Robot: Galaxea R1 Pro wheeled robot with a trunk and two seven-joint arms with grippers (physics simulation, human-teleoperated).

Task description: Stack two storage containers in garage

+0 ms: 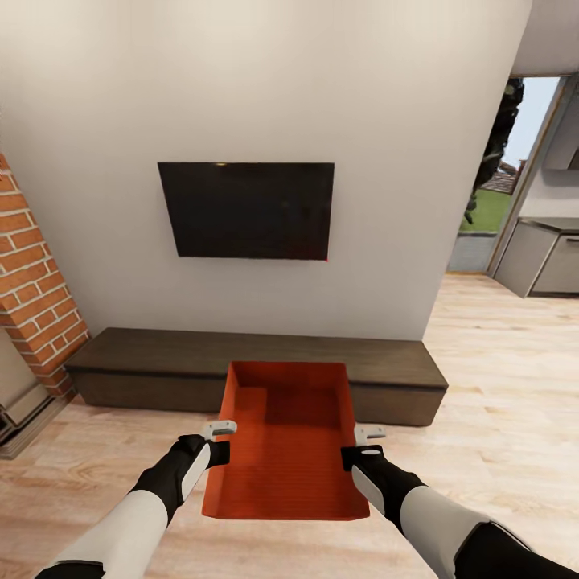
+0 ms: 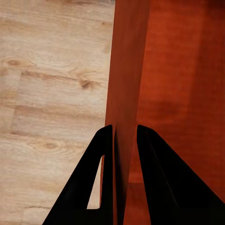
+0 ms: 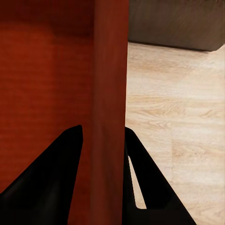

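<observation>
Orange bin (image 1: 285, 450) held level before the TV (image 1: 246, 210); left hand (image 1: 218, 429) and right hand (image 1: 369, 435) each pinch a side wall, balancing it for carrying.

Both arms: smooth white shells on the forearm links, changing to matte black housings at the wrists. Right arm shows an added black section at the near end of the white link. Left gripper (image 1: 219, 429) and right gripper (image 1: 369, 434): small pale grey blocks sit at the tip of each black wrist. Wrist views: fingers (image 2: 161, 187) are flat black, tapering wedges; the outer left finger has a slim triangular cut-out. Right fingers (image 3: 51, 183) same black, same outer cut-out. No cables, screws or markings discernible.
</observation>
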